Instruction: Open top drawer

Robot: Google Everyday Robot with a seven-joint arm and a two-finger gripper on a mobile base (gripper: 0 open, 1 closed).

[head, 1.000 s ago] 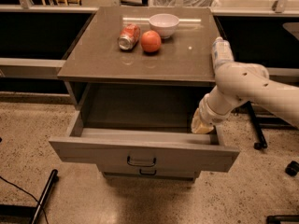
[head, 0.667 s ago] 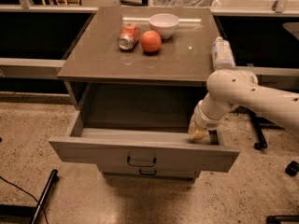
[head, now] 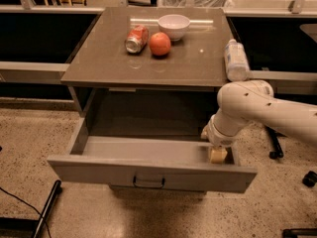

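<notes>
The top drawer [head: 148, 175] is a wide grey shallow box, pulled well out from under the tabletop, with a small dark bail handle [head: 148, 182] centred on its front. Its inside looks empty apart from my gripper. My gripper [head: 217, 153] hangs from the white arm [head: 257, 110] at the right and reaches down inside the drawer's right end, just behind the front panel. A lower drawer front shows only as a sliver beneath.
On the brown tabletop [head: 188, 63] lie a red can [head: 136, 38], an orange fruit [head: 160, 43], a white bowl [head: 174, 26] and a plastic bottle [head: 235, 59] at the right edge. Dark chair casters [head: 275, 152] stand on the speckled floor at right.
The arm has shifted slightly toward the camera, and the gripper is still in the drawer's right end. The drawer is pulled out a little further.
</notes>
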